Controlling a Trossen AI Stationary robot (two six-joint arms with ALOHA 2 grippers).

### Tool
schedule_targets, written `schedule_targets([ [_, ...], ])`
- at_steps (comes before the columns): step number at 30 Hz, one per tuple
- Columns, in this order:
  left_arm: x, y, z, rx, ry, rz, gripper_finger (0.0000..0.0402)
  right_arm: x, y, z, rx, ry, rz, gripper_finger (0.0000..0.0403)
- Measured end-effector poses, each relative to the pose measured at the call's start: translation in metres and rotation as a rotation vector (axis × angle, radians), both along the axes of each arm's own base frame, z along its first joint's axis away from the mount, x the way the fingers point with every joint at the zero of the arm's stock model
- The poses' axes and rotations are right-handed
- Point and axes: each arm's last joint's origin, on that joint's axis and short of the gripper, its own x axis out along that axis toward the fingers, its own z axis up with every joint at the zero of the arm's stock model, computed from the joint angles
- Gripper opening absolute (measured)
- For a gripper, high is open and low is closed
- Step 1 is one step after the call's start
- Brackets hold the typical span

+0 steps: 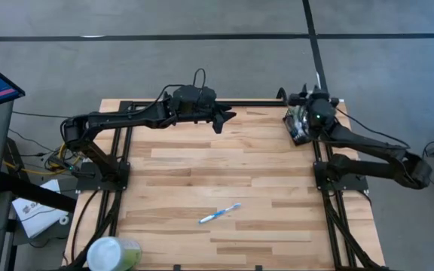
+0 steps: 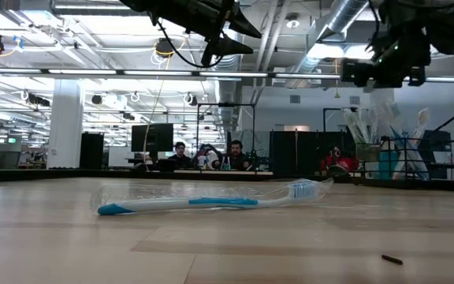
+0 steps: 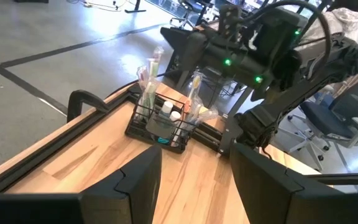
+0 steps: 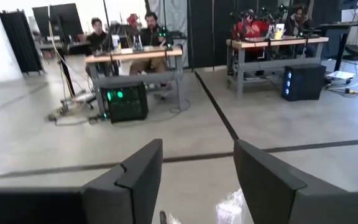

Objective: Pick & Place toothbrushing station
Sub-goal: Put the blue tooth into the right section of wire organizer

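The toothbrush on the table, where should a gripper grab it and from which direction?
Grip the toothbrush at mid-handle, coming straight down from above: it lies flat on the table, slanted, so the fingers should close across its thin width.

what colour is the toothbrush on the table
White with blue at both ends, lying in a clear wrapper; the low view shows the toothbrush best.

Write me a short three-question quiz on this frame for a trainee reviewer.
1. True or false: the blue-and-white toothbrush lies flat on the wooden table, clear of both grippers.
2. Which gripper hangs over the black wire holder at the table's far corner? A) left gripper B) right gripper
3. Fill in: the pale-green cup stands at the table's near ____ corner.

Key: 1 true; 2 B; 3 left.
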Motion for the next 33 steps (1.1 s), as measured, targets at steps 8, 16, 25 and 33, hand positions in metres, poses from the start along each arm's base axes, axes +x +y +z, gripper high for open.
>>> schedule_targets([
  [8, 0.000, 0.000, 0.001, -0.004, -0.009, 0.001, 0.0186, -0.006, 0.006, 0.026, -0.035, -0.053, 0.103, 0.0138],
  [16, 0.000, 0.000, 0.001, -0.006, -0.014, -0.016, 0.0186, -0.007, 0.010, 0.087, 0.031, 0.009, 0.183, 0.0022],
  [25, 0.001, -0.004, 0.000, -0.044, -0.016, -0.134, 0.0186, -0.010, 0.023, 0.126, 0.139, 0.021, 0.313, 0.0009],
  [33, 0.001, -0.015, -0.005, -0.137, 0.020, -0.301, 0.0165, -0.012, 0.041, 0.132, 0.274, 0.032, 0.445, 0.0002],
])
